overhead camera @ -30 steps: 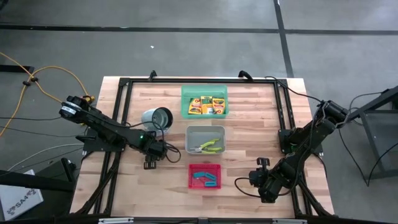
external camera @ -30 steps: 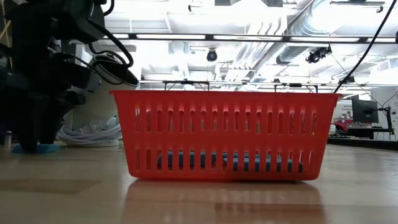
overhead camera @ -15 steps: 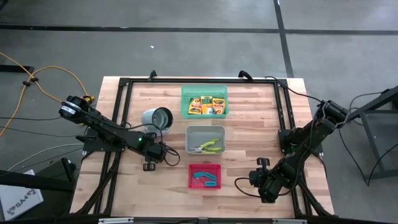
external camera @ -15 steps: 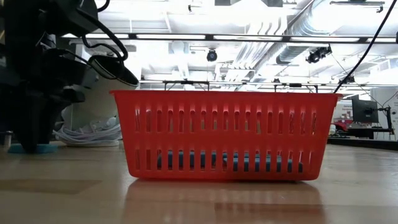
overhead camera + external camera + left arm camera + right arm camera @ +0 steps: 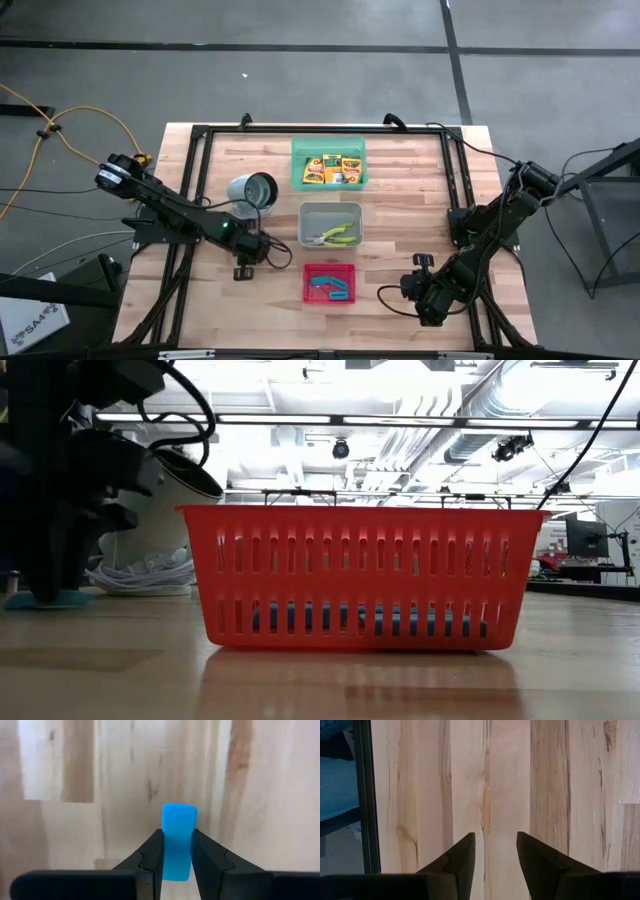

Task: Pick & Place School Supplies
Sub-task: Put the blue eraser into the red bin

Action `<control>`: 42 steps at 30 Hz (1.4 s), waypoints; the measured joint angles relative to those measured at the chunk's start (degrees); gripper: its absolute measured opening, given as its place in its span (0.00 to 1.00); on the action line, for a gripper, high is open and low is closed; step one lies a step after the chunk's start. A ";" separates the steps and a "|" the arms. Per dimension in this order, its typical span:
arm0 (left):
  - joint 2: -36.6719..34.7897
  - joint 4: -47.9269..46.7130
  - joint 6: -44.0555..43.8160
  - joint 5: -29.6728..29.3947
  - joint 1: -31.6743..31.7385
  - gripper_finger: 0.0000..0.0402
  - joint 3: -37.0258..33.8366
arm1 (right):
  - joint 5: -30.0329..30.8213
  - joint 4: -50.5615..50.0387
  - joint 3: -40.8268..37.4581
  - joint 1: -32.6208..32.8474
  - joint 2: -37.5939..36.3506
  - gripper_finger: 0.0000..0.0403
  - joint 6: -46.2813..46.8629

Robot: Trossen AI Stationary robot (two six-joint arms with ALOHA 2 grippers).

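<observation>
On the wooden table [image 5: 400, 190], left of the red tray [image 5: 329, 283], my left gripper [image 5: 176, 851] pinches a light-blue piece [image 5: 178, 840] against the boards; my right gripper [image 5: 495, 851] waits near the front right corner, fingers apart, holding nothing.

— Where is the open room?
— Bare wood on the table's [image 5: 400, 190] right half and near edge.
— And blocked?
— Green tray [image 5: 328, 162], grey tray [image 5: 331, 225], red tray [image 5: 329, 283] down the middle; metal can [image 5: 251, 189] far left.

floor [image 5: 300, 70]: grey concrete | ceiling [image 5: 400, 390]: white ducts, bright strip lights
</observation>
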 joint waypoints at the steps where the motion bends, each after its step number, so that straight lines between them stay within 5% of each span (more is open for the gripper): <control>1: 0.01 0.62 -0.76 0.46 -0.01 0.19 0.00 | 0.00 0.00 0.00 0.00 0.00 0.34 -0.02; 17: 0.02 11.94 -2.47 0.38 -0.39 0.19 2.96 | 0.02 0.00 0.00 0.00 0.00 0.34 -0.07; 31: 0.13 26.75 -2.07 -9.52 -4.03 0.19 7.21 | 0.02 0.02 0.00 0.00 0.00 0.34 -0.09; 42: 11.39 35.07 3.06 -7.78 -3.90 0.19 14.55 | 0.02 0.02 0.00 0.37 0.00 0.34 -0.09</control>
